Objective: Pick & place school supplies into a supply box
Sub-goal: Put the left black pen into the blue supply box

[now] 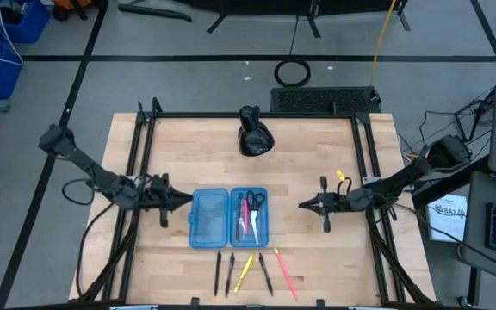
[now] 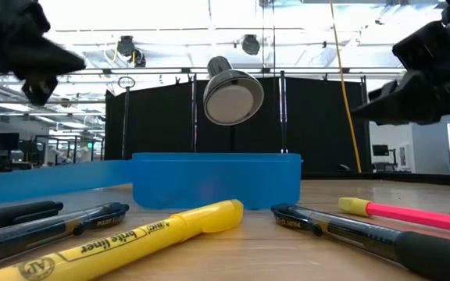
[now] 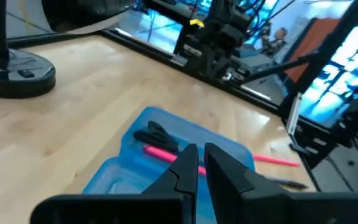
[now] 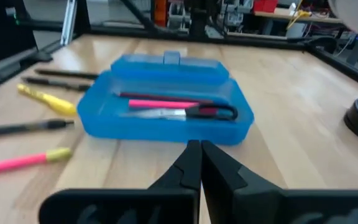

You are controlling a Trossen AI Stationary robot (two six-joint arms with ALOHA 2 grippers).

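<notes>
The translucent blue supply box [image 1: 229, 217] lies open at the table's middle, its two halves side by side. Its right half [image 4: 166, 112] holds small scissors [image 4: 185, 112] and a pink pen [image 4: 160, 101]. Near the front edge, several pens lie loose on the wood: black ones [image 1: 224, 274], a yellow one [image 1: 244, 272] and a pink one [image 1: 286, 272]. My left gripper [image 1: 183, 201] hovers just left of the box, shut and empty, pointing at it. My right gripper [image 1: 304, 205] hovers to the box's right, shut and empty [image 4: 199, 149].
A black stand with a round head [image 1: 255, 138] sits at the far middle of the table. A black metal frame [image 1: 145, 129] borders the wooden top. Bare wood lies between the right gripper and the box. Blue bins [image 1: 7, 26] stand on the floor, far left.
</notes>
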